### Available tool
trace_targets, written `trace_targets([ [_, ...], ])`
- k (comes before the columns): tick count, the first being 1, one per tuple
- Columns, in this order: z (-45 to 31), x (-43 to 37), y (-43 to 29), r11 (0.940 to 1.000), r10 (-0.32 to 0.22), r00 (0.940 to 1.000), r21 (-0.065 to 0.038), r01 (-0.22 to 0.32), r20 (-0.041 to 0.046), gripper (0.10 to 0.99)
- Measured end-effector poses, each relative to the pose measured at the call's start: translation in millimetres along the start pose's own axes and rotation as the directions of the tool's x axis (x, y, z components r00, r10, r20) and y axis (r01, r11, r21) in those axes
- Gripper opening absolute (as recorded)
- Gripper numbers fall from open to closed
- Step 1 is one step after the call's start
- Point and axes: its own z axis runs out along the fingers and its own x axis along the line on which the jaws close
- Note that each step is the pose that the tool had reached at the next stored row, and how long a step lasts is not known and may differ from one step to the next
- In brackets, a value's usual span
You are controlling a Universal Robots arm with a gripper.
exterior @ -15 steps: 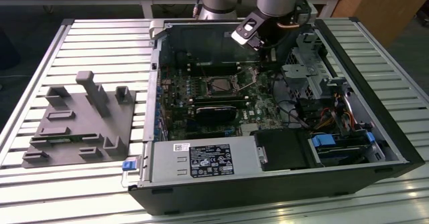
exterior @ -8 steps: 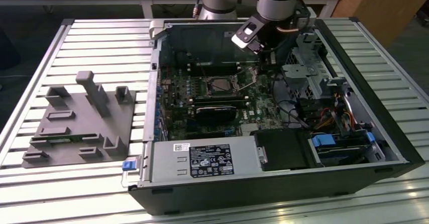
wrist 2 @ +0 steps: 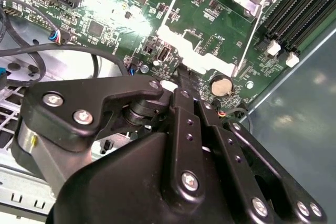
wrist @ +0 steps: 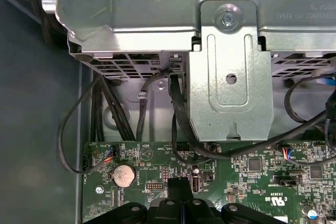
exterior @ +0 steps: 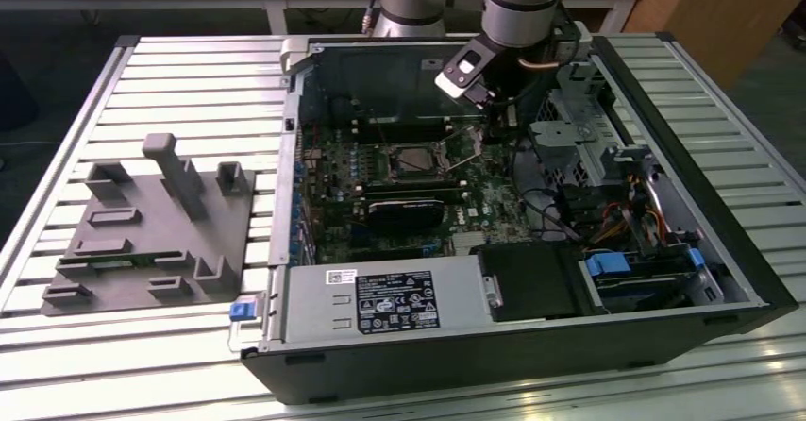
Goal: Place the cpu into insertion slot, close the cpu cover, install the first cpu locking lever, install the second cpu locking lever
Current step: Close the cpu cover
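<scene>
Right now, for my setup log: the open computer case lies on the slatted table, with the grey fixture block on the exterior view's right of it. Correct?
No: the exterior view shows the grey fixture block on its left of the open computer case; both lie on the slatted table.

Your tool is hanging in the computer case above the motherboard; the insertion slot is lying near it, toward the exterior view's left, the drive cage opposite.
</scene>
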Motion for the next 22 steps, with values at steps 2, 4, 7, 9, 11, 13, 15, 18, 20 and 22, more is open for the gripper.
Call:
trace_targets([
  [2, 0.1, 0.0, 0.0, 1.0, 0.0, 1.0, 0.0, 0.0, 0.0, 0.106],
  [4, 0.1, 0.1, 0.0, 1.0, 0.0, 1.0, 0.0, 0.0, -0.0002, 0.106],
  [7, 0.2, 0.1, -0.8, 1.0, 0.0, 1.0, 0.0, 0.0, -0.0004, 0.106],
  [9, 0.0, 0.0, -2.4, 1.0, 0.0, 1.0, 0.0, 0.0, -0.0002, 0.106],
  [11, -0.2, -0.1, -4.5, 1.0, 0.0, 1.0, 0.0, 0.0, -0.0001, 0.106],
  [13, -0.4, -0.2, -7.0, 1.0, 0.0, 1.0, 0.0, 0.0, -0.0001, 0.106],
  [15, -0.6, -0.3, -9.7, 1.0, 0.0, 1.0, 0.0, 0.0, -0.0003, 0.106],
  [18, -1.1, -0.5, -13.4, 1.0, 0.0, 1.0, 0.0, 0.0, 0.0004, 0.106],
  [20, -1.3, -0.5, -15.8, 1.0, 0.0, 1.0, 0.0, 0.0, 0.0003, 0.106],
  [22, -1.8, -0.8, -21.8, 1.0, 0.0, 1.0, -0.001, 0.0, 0.0007, 0.106],
])
